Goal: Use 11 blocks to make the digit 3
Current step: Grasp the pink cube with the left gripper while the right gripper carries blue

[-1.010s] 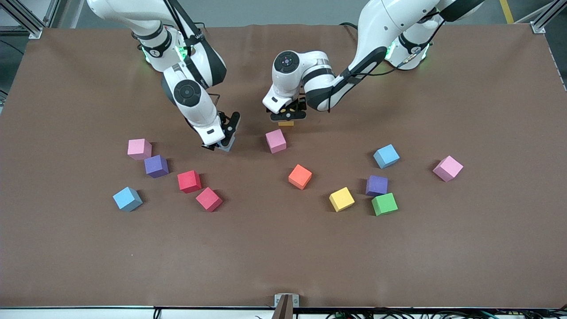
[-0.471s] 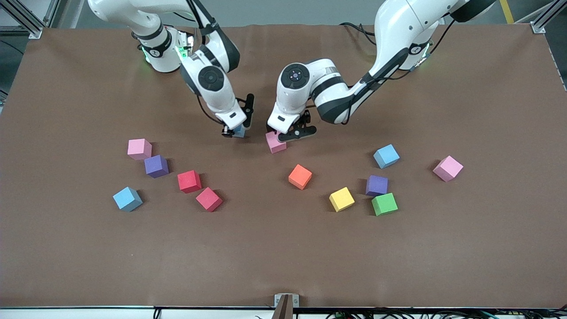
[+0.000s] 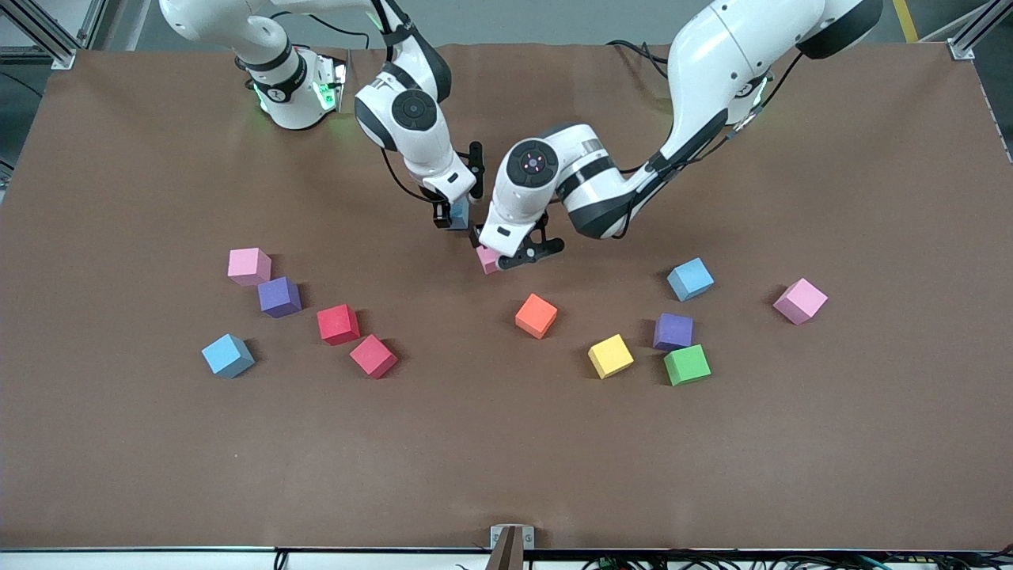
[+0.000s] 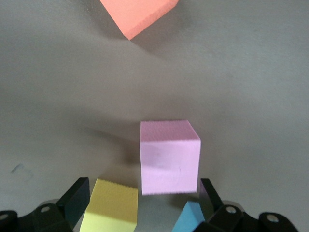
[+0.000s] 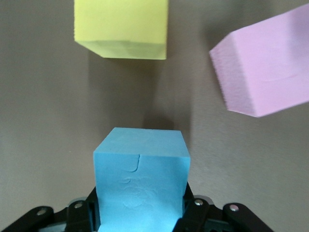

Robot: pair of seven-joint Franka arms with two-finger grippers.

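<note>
My right gripper [image 3: 453,220] is shut on a blue block [image 3: 459,212], also in the right wrist view [image 5: 140,179], just above the table mid-table. Beside it my left gripper [image 3: 510,252] is open over a pink block [image 3: 487,260]. In the left wrist view the pink block [image 4: 169,157] sits beyond my open fingertips [image 4: 77,195], with a yellow block [image 4: 111,208] between the fingers and the held blue block [image 4: 188,220] close by. The right wrist view shows the yellow block [image 5: 120,29] and pink block [image 5: 263,67] apart. No figure of touching cubes shows.
Loose blocks lie nearer the camera: pink [image 3: 249,265], purple [image 3: 278,296], two red [image 3: 338,324] [image 3: 373,355] and blue [image 3: 228,355] toward the right arm's end; orange [image 3: 536,315], yellow [image 3: 610,355], purple [image 3: 673,331], green [image 3: 686,364], blue [image 3: 690,279], pink [image 3: 800,301] toward the left arm's end.
My right gripper has carried the blue block toward the left arm's end, up beside the left gripper. My left gripper has moved off the yellow block and up over the pink block.
</note>
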